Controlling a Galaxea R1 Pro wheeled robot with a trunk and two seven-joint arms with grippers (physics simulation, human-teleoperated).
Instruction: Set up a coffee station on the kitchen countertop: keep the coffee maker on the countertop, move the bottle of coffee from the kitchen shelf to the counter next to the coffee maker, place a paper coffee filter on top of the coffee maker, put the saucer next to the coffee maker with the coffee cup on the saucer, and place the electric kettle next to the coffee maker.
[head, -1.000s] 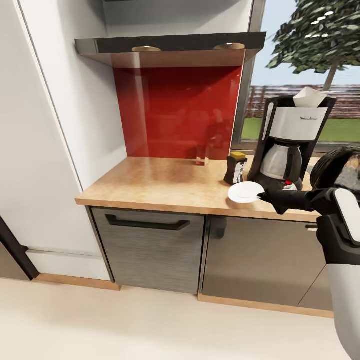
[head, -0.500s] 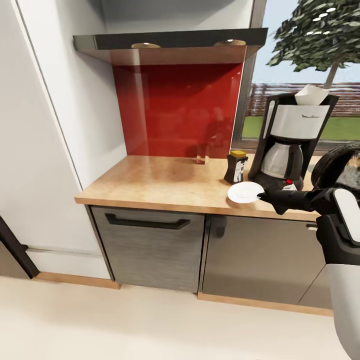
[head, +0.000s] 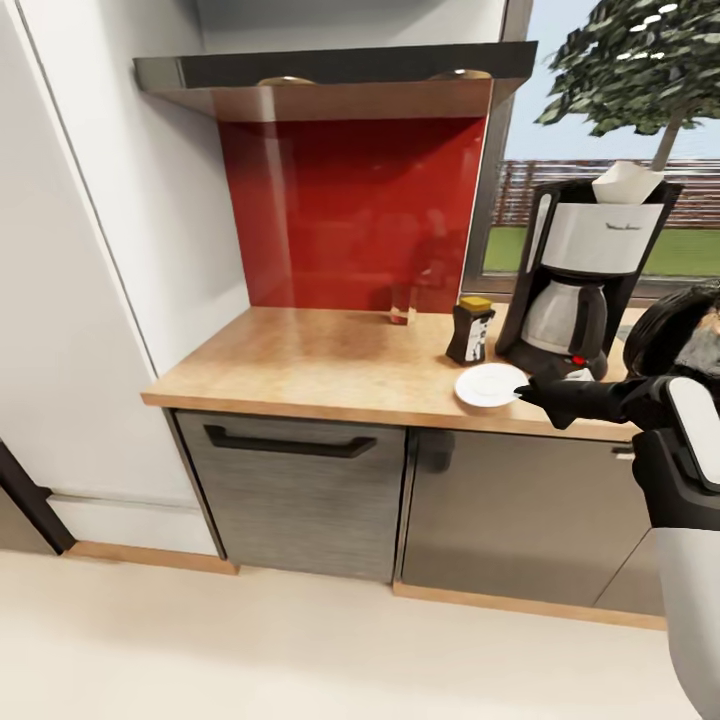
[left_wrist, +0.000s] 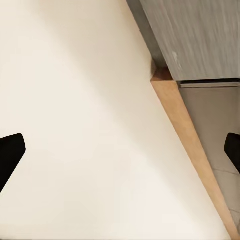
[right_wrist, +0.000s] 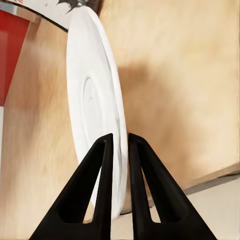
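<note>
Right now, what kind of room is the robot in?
Most likely a home kitchen: a wooden countertop over grey cabinets, a red backsplash, and a coffee maker by the window. The right gripper holds a white saucer at the counter.

One saucer (head: 490, 384), one coffee maker (head: 583, 280), one coffee bottle (head: 470, 331).

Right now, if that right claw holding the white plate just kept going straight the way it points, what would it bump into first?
Probably the bottle of coffee. The right gripper, clamped on the saucer, points leftward along the countertop; depth is unclear, so it might pass in front.
</note>
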